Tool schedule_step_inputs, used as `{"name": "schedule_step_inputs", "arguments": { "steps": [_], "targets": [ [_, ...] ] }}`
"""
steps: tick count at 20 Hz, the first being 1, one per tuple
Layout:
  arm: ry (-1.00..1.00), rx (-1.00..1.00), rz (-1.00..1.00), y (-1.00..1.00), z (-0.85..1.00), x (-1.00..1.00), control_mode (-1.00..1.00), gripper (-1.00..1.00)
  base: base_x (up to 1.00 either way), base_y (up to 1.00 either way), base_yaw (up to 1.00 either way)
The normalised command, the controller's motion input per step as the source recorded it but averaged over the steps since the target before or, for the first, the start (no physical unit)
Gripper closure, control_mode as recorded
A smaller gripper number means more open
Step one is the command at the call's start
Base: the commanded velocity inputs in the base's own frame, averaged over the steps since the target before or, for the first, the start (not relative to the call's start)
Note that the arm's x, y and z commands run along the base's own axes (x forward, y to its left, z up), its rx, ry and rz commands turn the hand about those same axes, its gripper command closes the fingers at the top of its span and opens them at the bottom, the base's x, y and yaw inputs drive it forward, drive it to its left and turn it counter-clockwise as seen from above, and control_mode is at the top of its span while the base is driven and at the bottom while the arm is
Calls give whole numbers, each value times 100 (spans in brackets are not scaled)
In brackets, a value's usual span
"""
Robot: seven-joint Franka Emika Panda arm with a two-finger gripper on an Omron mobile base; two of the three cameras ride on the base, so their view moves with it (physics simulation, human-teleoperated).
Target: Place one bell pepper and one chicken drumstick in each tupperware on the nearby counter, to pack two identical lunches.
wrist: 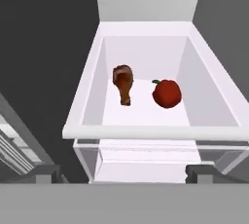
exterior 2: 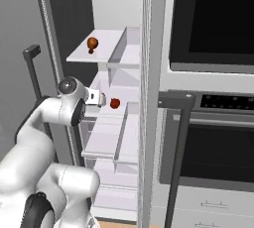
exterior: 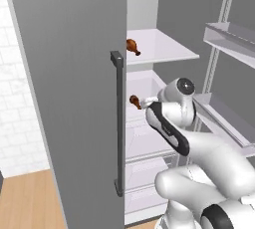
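The pincer (wrist: 124, 174) hangs released, jaws wide, over a white fridge bin (wrist: 146, 131). Inside lie a chicken drumstick (wrist: 123, 84) and a red bell pepper (wrist: 167, 93), just apart. Another drumstick (exterior 2: 92, 43) sits on the shelf (exterior 2: 106, 48) above.

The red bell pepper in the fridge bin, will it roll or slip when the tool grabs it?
The red bell pepper looks rounded and glossy, so it may roll or slip. It probably can't travel far: the white bin walls enclose it, and the chicken drumstick lies beside it.

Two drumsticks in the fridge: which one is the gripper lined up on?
The lower drumstick, in the white bin beside the red pepper; the other lies on the shelf above.
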Motion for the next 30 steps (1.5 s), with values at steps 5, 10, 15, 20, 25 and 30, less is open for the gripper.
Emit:
{"name": "schedule_step_inputs", "arguments": {
  "steps": [5, 10, 15, 20, 25, 30],
  "targets": [
    [4, 0, -10, -26, -3, 23, -100, -100, 0, 0, 0],
    [6, 0, -5, -21, -29, 34, -100, -100, 0, 0, 0],
    [9, 0, -2, 0, -36, 48, -100, -100, 0, 0, 0],
    [2, 0, -3, -8, -11, 31, -100, -100, 0, 0, 0],
    [0, 0, -3, -5, -23, 24, -100, -100, 0, 0, 0],
    [0, 0, -1, -7, -27, 31, -100, -100, 0, 0, 0]
  ]
}}
